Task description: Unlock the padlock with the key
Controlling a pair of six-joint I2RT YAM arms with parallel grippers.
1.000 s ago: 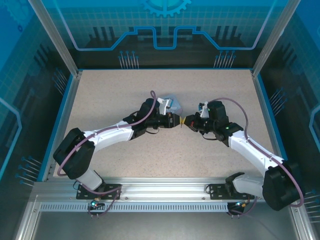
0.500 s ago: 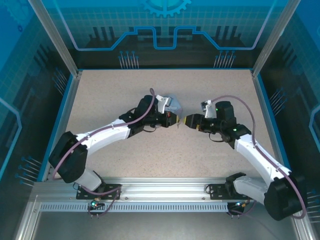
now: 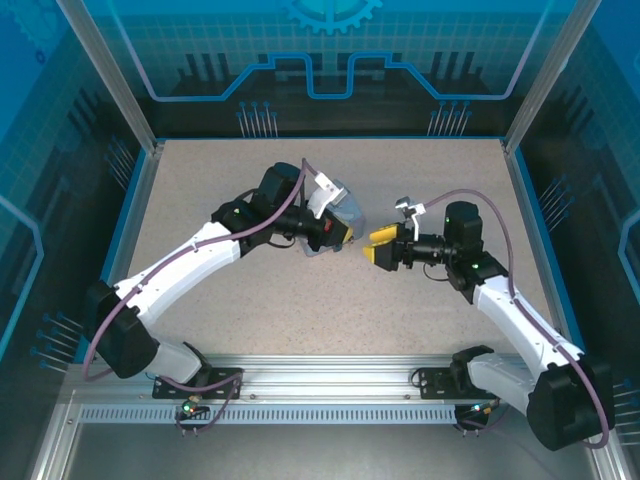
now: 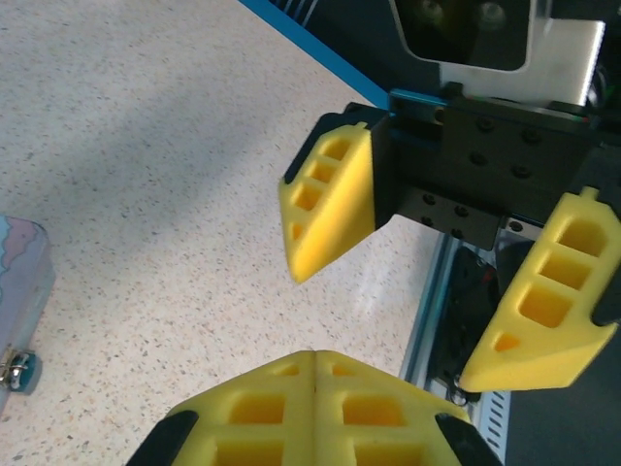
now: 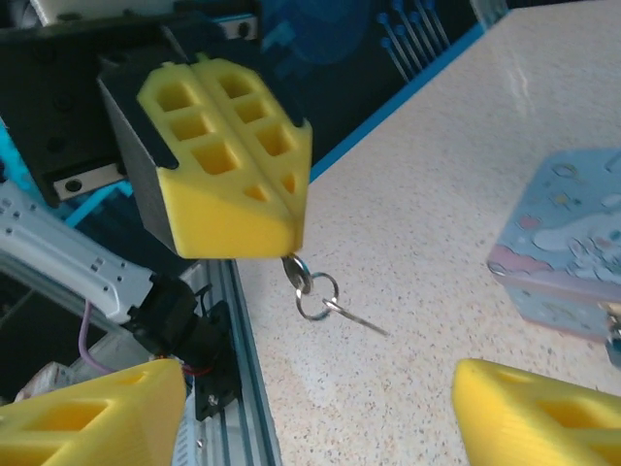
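Left claw [image 5: 288, 228] pinched shut on the key [image 5: 296, 272], right claw [image 3: 378, 247] wide open, empty. Key's probably light and slippery, I'd grip its flat head.

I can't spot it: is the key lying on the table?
No, the key hangs from the shut left pincer, pinched at its top end.

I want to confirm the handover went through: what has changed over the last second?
The right gripper opened, and the two sets of tips that met mid-table have parted. The left gripper closed fully and now holds the key, which dangles from its shut tips. The blue tin stayed where it was.
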